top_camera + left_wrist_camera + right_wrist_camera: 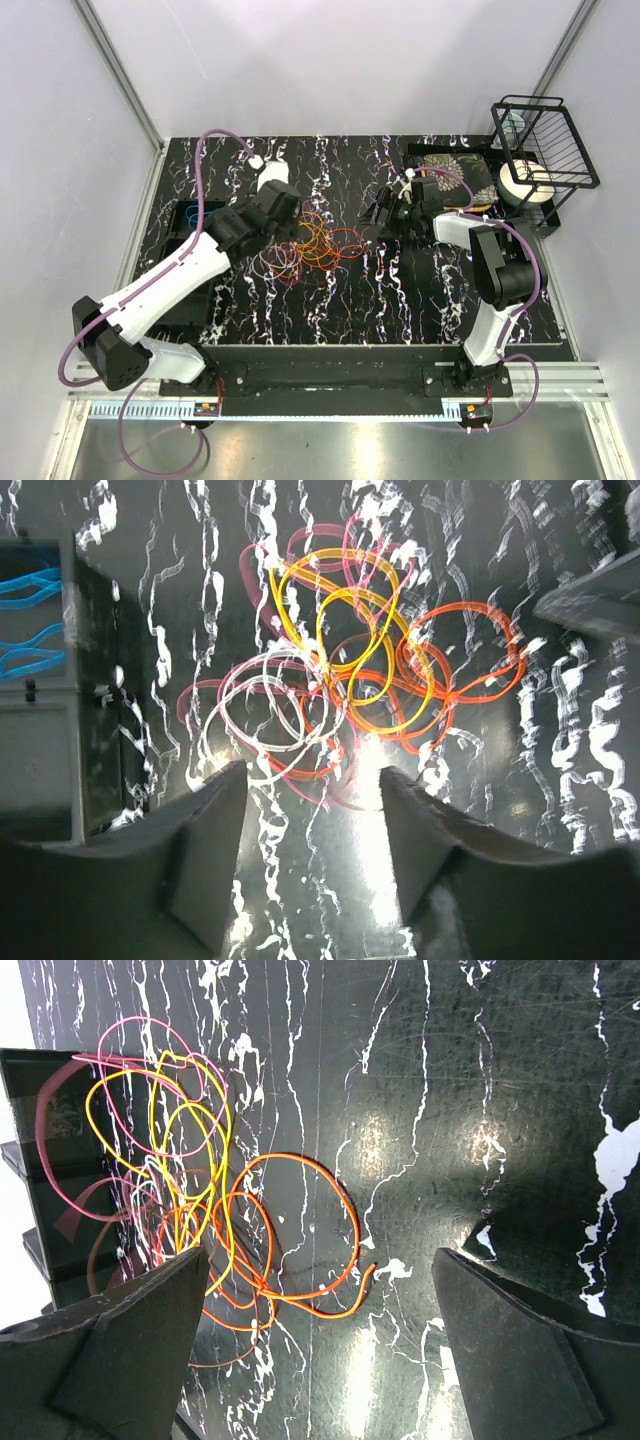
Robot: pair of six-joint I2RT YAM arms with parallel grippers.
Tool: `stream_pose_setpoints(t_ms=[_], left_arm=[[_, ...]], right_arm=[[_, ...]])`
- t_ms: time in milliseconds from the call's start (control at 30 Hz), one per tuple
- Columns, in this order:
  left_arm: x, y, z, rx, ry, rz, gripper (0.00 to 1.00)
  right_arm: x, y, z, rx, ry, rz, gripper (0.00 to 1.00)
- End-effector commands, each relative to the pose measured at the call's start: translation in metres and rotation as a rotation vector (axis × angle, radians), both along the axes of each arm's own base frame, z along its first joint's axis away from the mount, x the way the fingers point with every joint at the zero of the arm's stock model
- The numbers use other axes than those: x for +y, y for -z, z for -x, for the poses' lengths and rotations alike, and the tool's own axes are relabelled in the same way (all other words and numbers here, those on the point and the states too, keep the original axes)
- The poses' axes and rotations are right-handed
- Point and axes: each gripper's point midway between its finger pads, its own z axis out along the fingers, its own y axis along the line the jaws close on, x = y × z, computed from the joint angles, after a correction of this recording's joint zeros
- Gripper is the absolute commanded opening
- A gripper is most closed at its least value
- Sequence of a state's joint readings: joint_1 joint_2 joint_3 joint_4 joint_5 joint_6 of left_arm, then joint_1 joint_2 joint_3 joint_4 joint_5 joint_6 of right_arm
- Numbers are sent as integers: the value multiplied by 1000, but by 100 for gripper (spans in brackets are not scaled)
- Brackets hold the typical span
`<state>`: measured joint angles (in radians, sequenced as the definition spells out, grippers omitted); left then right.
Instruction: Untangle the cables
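At the far left a pale grey wall is closing in the space, meeting the back wall at a metal corner post. The worktop is spreading out below it, black with white marble-like veins and shining under the lamps. Near its left edge a dark bin is sitting, and blue cables are lying inside it.

I am reaching my left arm out past the bin toward the middle. My left end effector is hanging released, its fingers standing apart with only bare worktop between them.

Just beyond those fingertips the cables are lying flat in the centre of the worktop, a loose heap of overlapping loops: pale violet and pink nearer my left arm, yellow in the middle, orange toward the right.

My right end effector is hovering just right of the heap, spread wide and grasping nothing; one orange loop is trailing out between its fingers.

Farther right a patterned tray is resting by the back edge, and a black wire rack is standing in the corner against the right wall.
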<state>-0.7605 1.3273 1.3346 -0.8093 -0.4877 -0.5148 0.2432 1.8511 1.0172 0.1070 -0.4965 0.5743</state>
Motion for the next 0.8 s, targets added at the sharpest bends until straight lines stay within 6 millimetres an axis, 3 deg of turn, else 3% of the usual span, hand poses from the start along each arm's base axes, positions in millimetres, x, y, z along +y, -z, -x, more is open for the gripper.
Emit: stream_pose_setpoints(t_ms=[0, 233, 433, 767], left_arm=[[1, 24, 1, 30, -13, 0, 63], [14, 79, 19, 107, -52, 4, 64], [2, 123, 27, 190, -47, 45, 61], [-28, 142, 18, 218, -24, 131, 57]], right_arm=[[8, -16, -9, -41, -22, -30, 100], [9, -15, -9, -38, -24, -32, 100], [9, -12, -9, -29, -25, -34, 100], [11, -11, -9, -24, -30, -37, 99]])
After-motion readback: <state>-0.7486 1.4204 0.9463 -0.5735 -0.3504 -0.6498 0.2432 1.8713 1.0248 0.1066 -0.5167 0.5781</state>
